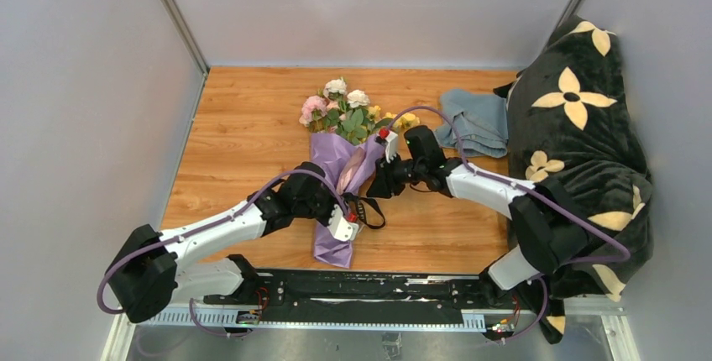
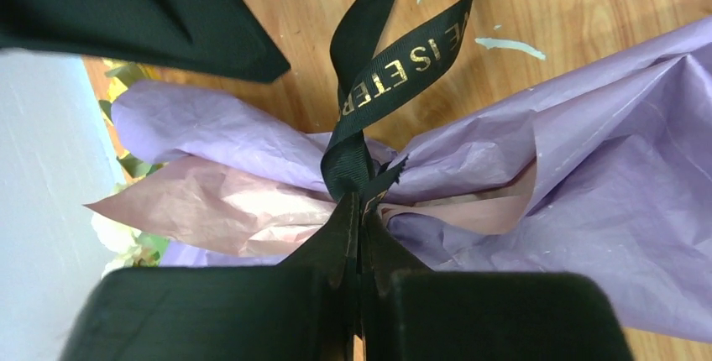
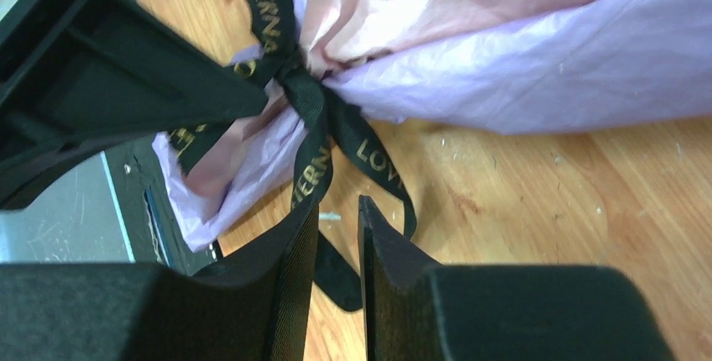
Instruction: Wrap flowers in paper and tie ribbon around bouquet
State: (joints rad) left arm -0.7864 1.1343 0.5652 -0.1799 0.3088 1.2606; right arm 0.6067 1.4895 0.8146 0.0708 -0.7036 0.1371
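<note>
The bouquet (image 1: 329, 248) of blooms in a purple cone lies flat at the centre of the wooden table (image 1: 243, 151), its axis running 12 to 6 o'clock in the top view. The small bunch of pink, white and yellow flowers (image 1: 340, 109) points to 12 o'clock. The large crinkly sheet of paper (image 1: 327, 153) (lavender outside, pale pink inside) forms the cone around the stems, its closed end toward 6 o'clock. The long narrow black ribbon (image 2: 395, 67) with gold lettering is cinched around the cone's waist in a knot (image 3: 306, 101), with a loop and loose tails lying on the table at 3 o'clock of the cone. The left gripper (image 2: 361, 210) enters from 8 o'clock; its jaws are fully closed, pinching the ribbon right at the knot. The right gripper (image 3: 337, 210) enters from 4 o'clock; its jaws stand a narrow gap apart and clamp nothing, with one ribbon strand resting against one fingertip. A folded grey-blue cloth (image 1: 477, 122) lies at 2 o'clock of the bouquet, well apart from it.
</note>
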